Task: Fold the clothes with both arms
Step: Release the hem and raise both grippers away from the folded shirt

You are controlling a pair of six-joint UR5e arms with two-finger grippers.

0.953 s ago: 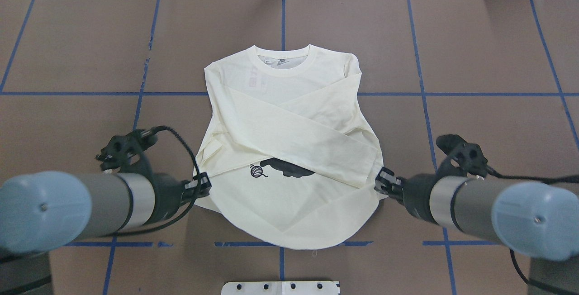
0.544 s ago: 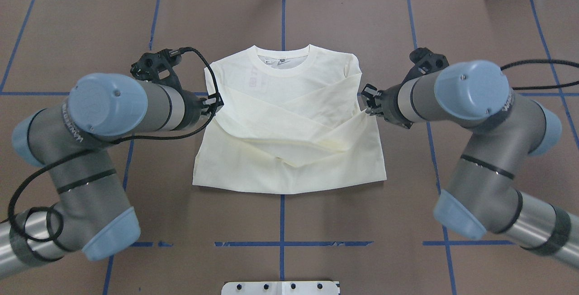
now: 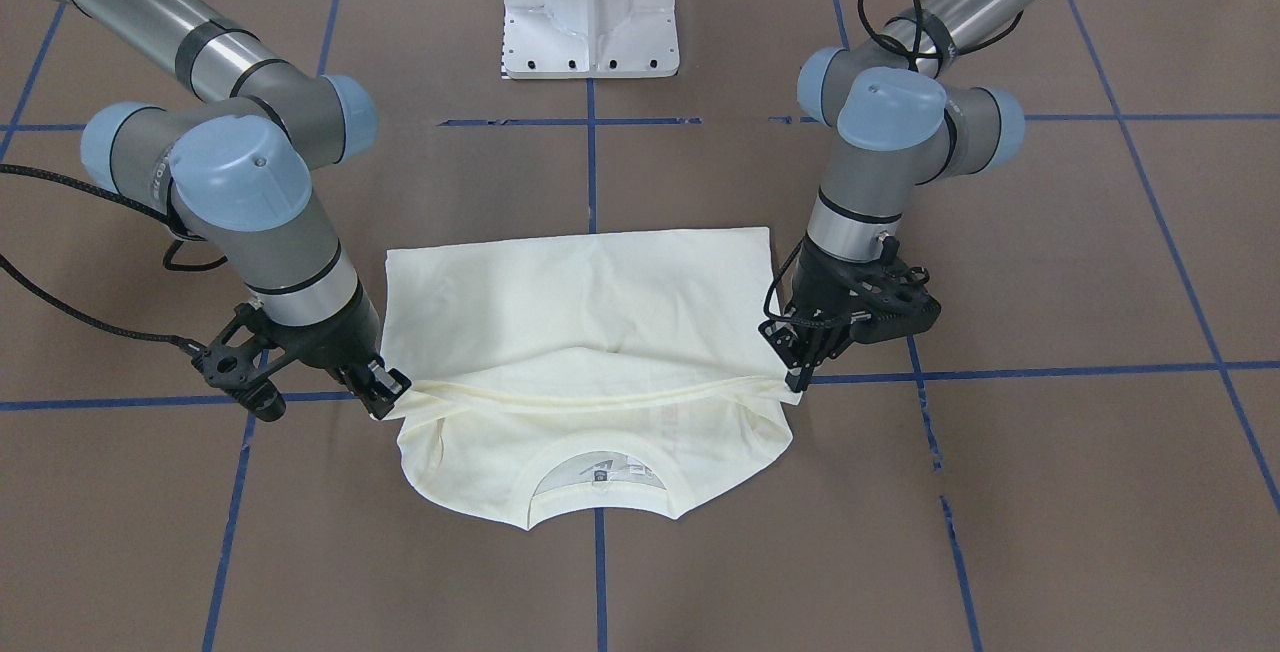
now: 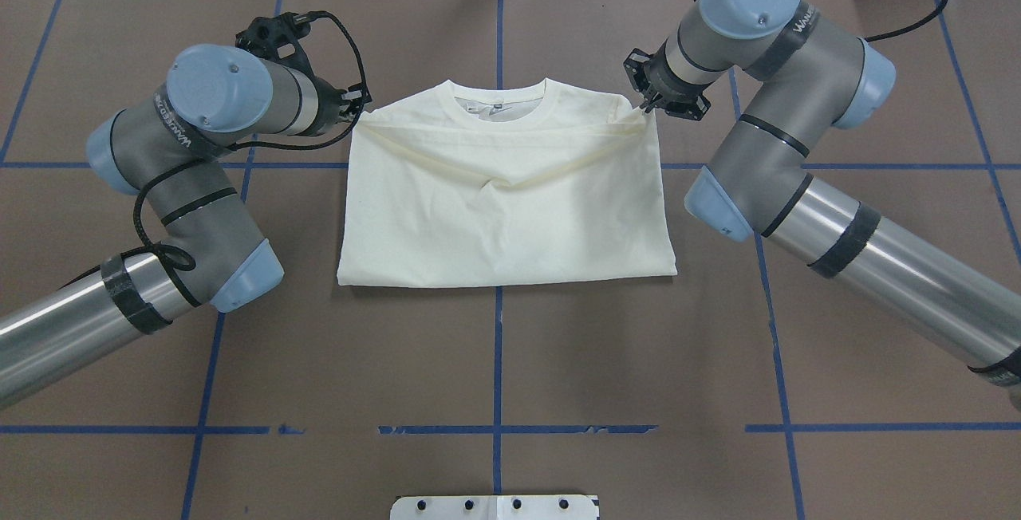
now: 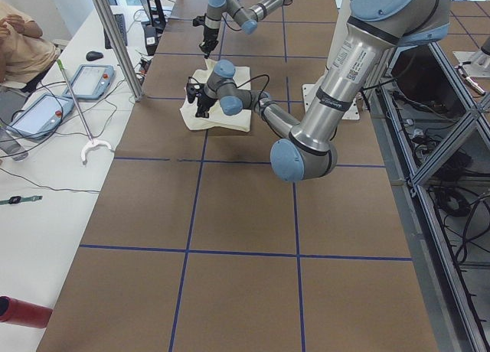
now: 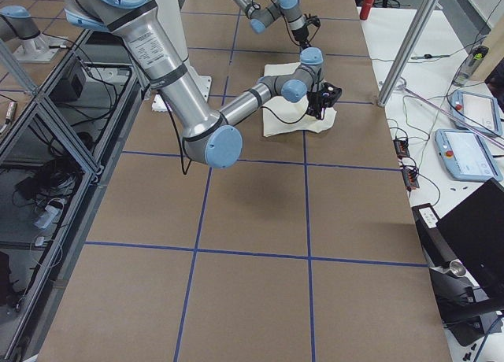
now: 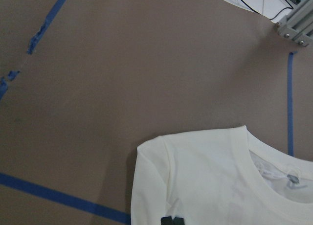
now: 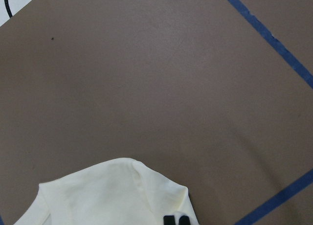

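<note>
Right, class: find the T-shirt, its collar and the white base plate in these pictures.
T-shirt (image 4: 502, 209): overhead view, middle of the folded-over layer.
Collar (image 3: 600, 444): front-facing view, ribbed band above the neck opening.
White base plate (image 3: 590, 22): front-facing view, its raised centre.

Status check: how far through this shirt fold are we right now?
Done: the T-shirt has its lower half folded over the body, hem edge just below the collar. In hand: the left gripper and right gripper each pinch a hem corner at the shoulders, cloth drawn between them. Left: lay that edge flat, release, withdraw.
</note>
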